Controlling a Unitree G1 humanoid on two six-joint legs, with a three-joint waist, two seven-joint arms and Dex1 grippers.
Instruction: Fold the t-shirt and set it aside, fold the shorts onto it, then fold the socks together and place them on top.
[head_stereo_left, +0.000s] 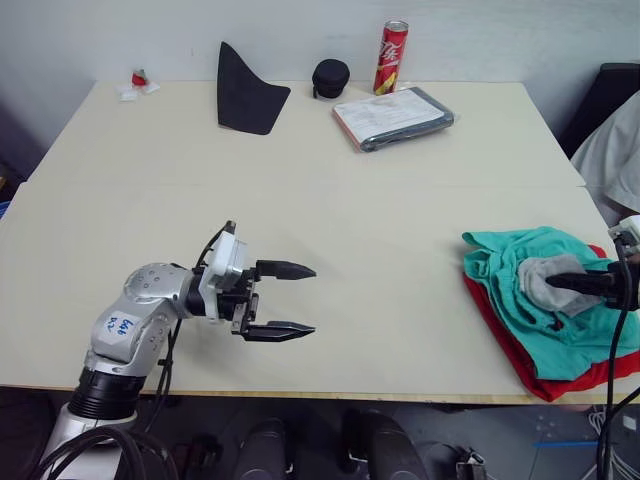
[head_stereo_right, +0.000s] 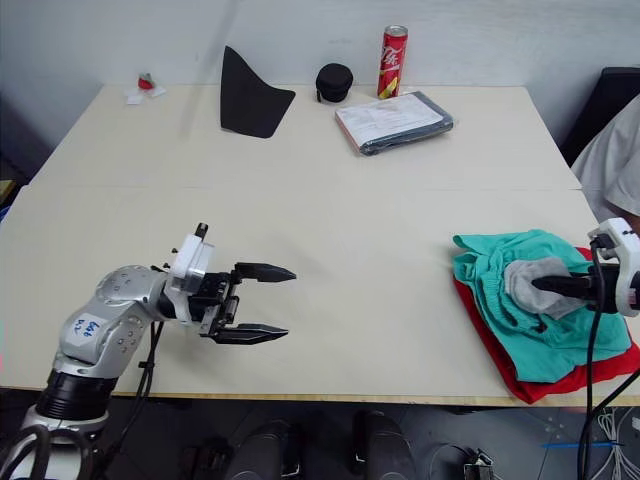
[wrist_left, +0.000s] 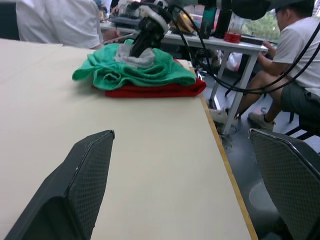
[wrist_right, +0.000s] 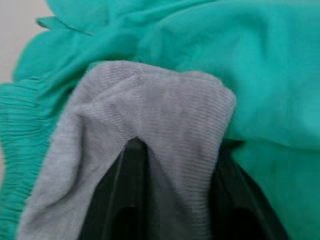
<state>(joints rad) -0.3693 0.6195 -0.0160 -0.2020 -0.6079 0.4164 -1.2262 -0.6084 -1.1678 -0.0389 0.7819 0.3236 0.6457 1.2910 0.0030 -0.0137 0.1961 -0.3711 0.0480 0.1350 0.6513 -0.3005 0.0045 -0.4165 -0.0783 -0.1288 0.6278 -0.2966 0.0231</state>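
The red t-shirt (head_stereo_left: 515, 352) lies folded at the table's right front, with the teal-green shorts (head_stereo_left: 510, 255) bunched on top of it. A light grey bundle of socks (head_stereo_left: 542, 282) rests on the shorts. My right gripper (head_stereo_left: 556, 283) reaches in from the right edge and is opening at the socks; in the right wrist view the grey knit (wrist_right: 150, 105) drapes over and between its black fingers (wrist_right: 125, 200). My left gripper (head_stereo_left: 311, 298) hovers open and holding nothing over the bare table near the front left, pointing toward the pile, which the left wrist view has as shorts (wrist_left: 150, 72) over t-shirt (wrist_left: 150, 91).
At the back stand a black pointed fabric piece (head_stereo_left: 245, 95), a black round case (head_stereo_left: 331, 77), a red can (head_stereo_left: 391, 57) and a grey folder with papers (head_stereo_left: 393, 118). A small red-and-white item (head_stereo_left: 138, 82) sits far left. People (wrist_left: 295, 55) sit beyond the right edge.
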